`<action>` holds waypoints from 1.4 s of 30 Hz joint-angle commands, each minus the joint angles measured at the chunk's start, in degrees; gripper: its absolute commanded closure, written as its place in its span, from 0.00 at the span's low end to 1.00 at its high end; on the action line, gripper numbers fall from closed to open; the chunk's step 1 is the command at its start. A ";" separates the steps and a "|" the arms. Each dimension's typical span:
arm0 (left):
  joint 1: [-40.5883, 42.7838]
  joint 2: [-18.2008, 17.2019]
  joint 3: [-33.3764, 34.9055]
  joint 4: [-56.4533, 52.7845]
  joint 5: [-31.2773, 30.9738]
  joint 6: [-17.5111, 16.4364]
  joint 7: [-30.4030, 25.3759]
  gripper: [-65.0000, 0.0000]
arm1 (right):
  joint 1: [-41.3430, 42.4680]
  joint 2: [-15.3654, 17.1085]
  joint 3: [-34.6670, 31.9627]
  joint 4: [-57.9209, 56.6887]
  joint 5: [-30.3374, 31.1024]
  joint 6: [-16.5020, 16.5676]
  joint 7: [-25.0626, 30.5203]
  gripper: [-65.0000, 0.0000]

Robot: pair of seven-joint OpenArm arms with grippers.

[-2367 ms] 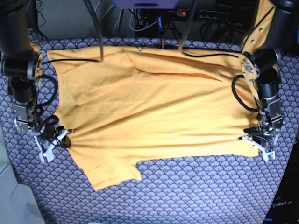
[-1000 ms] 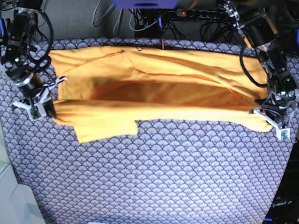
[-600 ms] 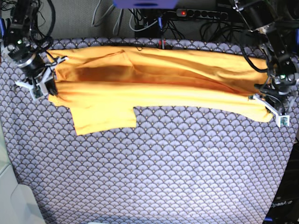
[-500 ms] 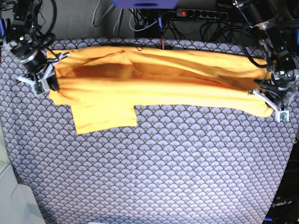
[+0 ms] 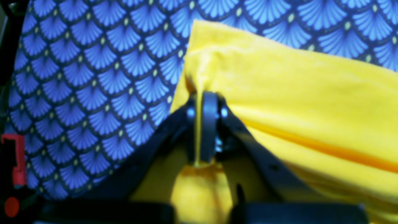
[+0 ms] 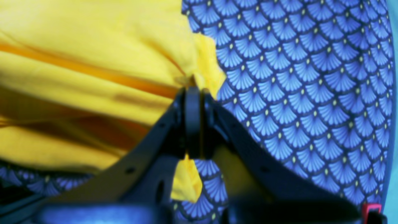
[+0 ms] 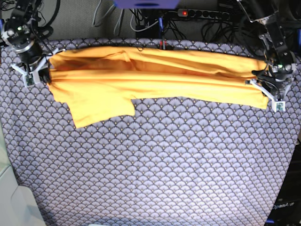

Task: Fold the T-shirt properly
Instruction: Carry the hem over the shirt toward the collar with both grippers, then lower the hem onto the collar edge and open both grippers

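Note:
The yellow-orange T-shirt lies as a long narrow band across the far part of the table, its front half laid back over its far half. One sleeve sticks out toward the front on the left. My left gripper is shut on the shirt's right-hand corner; in the left wrist view the jaws pinch a thin fold of the yellow cloth. My right gripper is shut on the left-hand corner; in the right wrist view it clamps the cloth.
The blue-grey scale-patterned table cloth covers the table. A power strip and cables run along the far edge behind the shirt. A pale object sits off the table's front left corner.
Both grippers have carried the shirt's front edge away toward the far edge, closing the fold. The shirt went from a wide spread to a narrow band.

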 commanded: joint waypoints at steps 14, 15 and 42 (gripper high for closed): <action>-0.42 -1.12 -0.38 0.62 1.23 -5.42 -0.96 1.00 | -4.84 0.78 0.73 1.09 0.35 -0.69 1.04 1.00; -0.42 -1.12 -0.38 0.62 1.23 -5.42 -0.96 1.00 | -5.11 0.78 0.73 1.27 0.35 -0.69 1.04 1.00; -0.42 -2.44 -1.53 1.15 0.70 -14.38 3.09 0.70 | -7.04 -2.39 0.91 1.79 0.08 -0.69 0.42 0.54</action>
